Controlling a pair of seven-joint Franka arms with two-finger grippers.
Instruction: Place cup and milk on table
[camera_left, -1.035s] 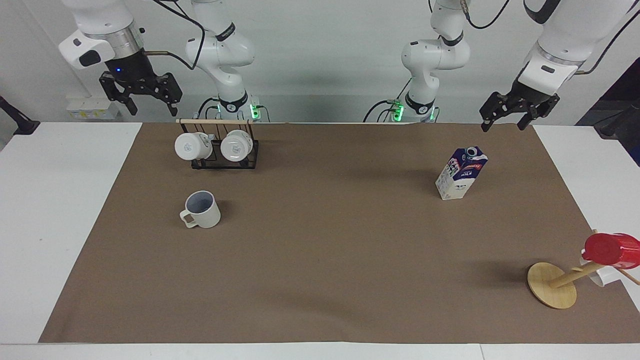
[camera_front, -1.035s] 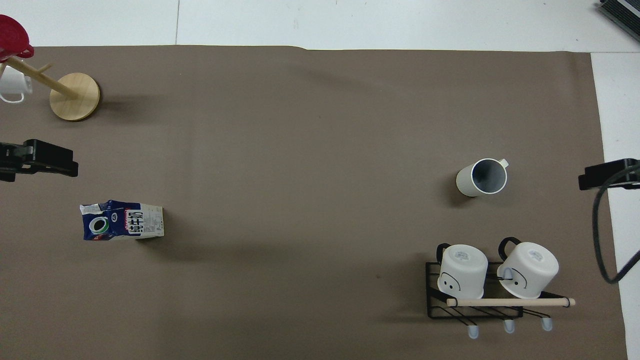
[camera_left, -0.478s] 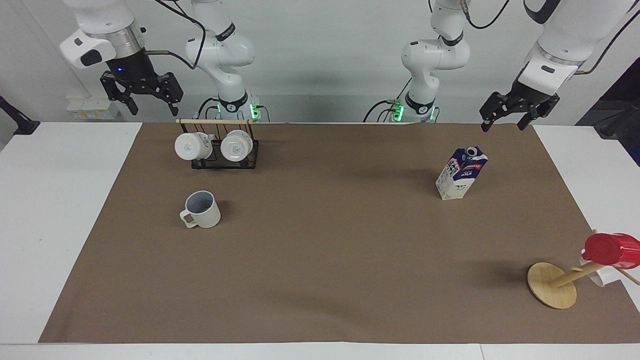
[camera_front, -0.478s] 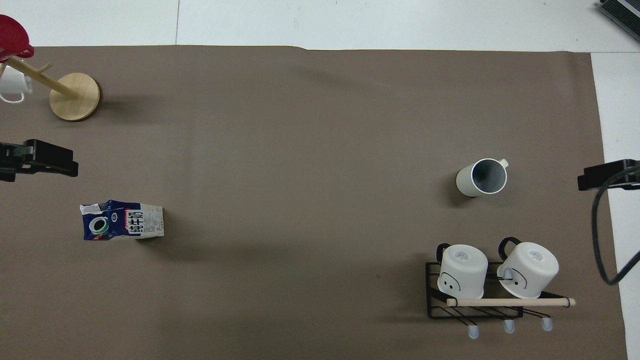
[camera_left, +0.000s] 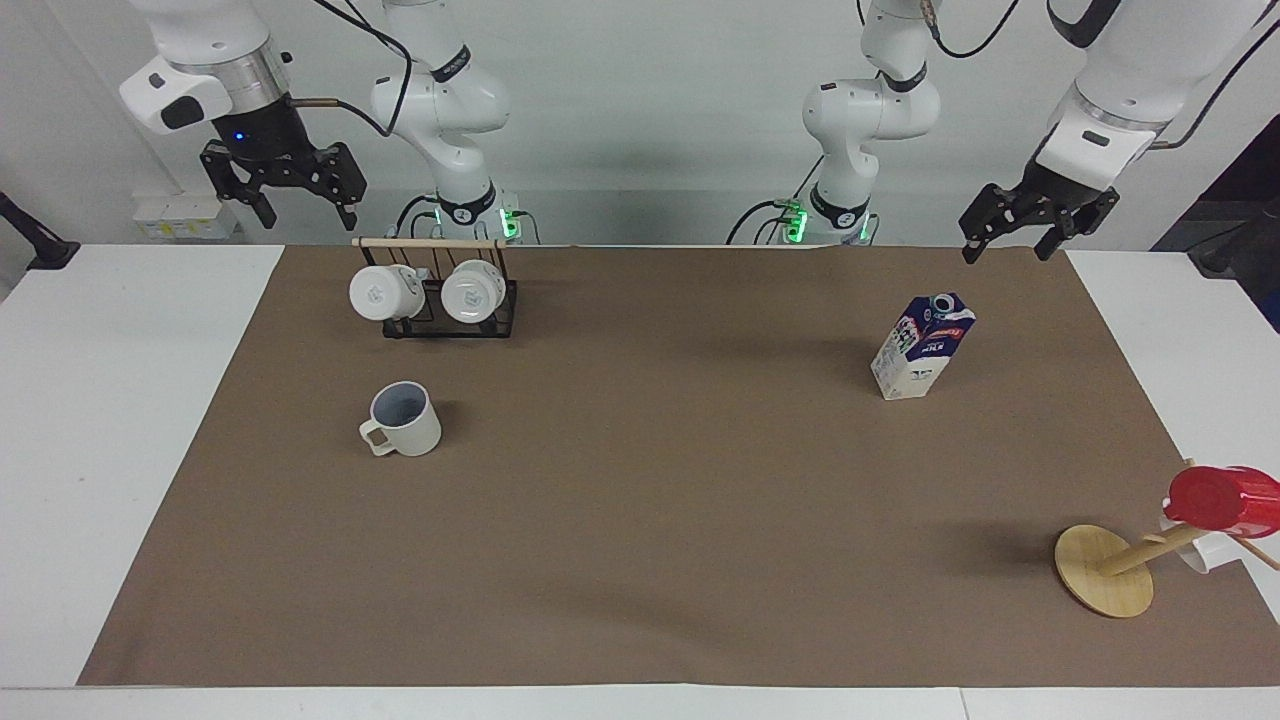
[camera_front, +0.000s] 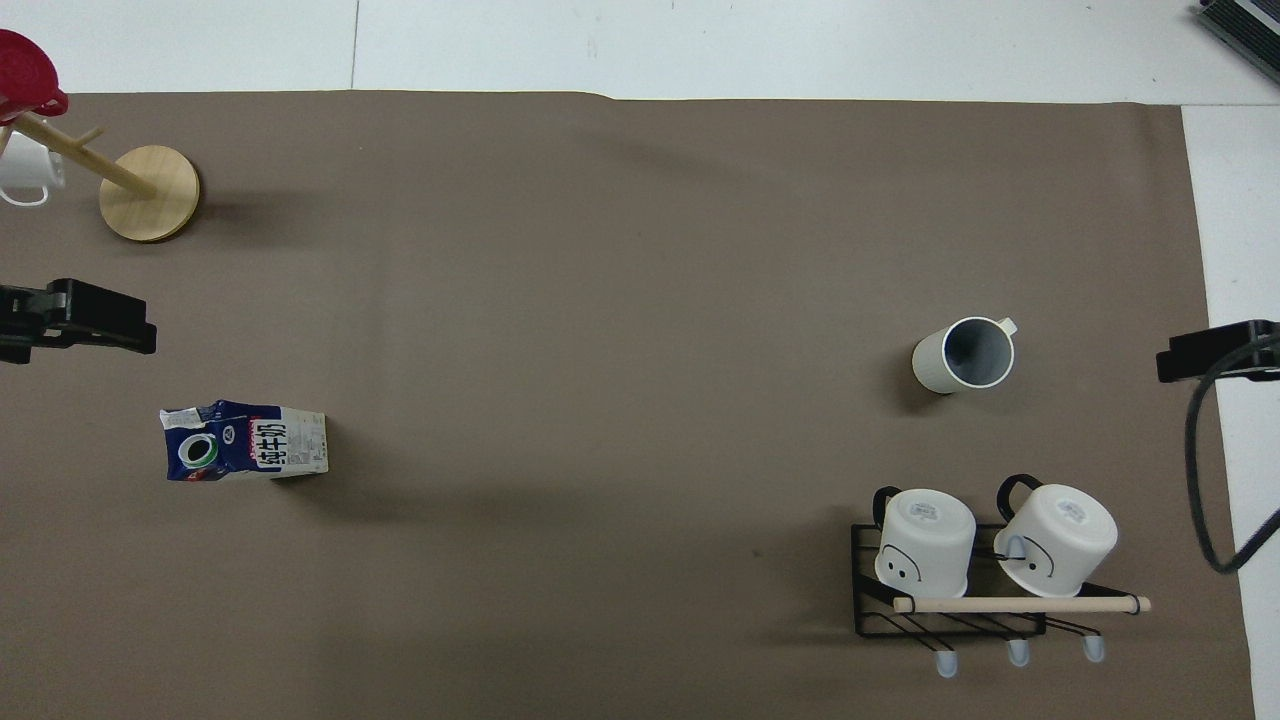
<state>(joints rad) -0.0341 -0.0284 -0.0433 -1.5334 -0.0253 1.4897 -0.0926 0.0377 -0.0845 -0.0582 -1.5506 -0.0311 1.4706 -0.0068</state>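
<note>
The cup (camera_left: 403, 420) stands upright on the brown mat (camera_left: 650, 520) of the table, toward the right arm's end; it also shows in the overhead view (camera_front: 965, 353). The milk (camera_left: 922, 346) stands upright on the mat toward the left arm's end, also seen from overhead (camera_front: 245, 442). My right gripper (camera_left: 285, 200) hangs open and empty high above the right arm's end of the table, well clear of the cup. My left gripper (camera_left: 1010, 235) hangs open and empty high above the left arm's end, clear of the milk.
A black wire rack (camera_left: 450, 322) holding two white mugs on their sides stands nearer to the robots than the cup. A wooden mug tree (camera_left: 1105, 570) with a red cup (camera_left: 1225, 500) stands at the left arm's end, farther from the robots than the milk.
My right gripper has stayed still in the air. The left gripper, the cup and the milk have not moved.
</note>
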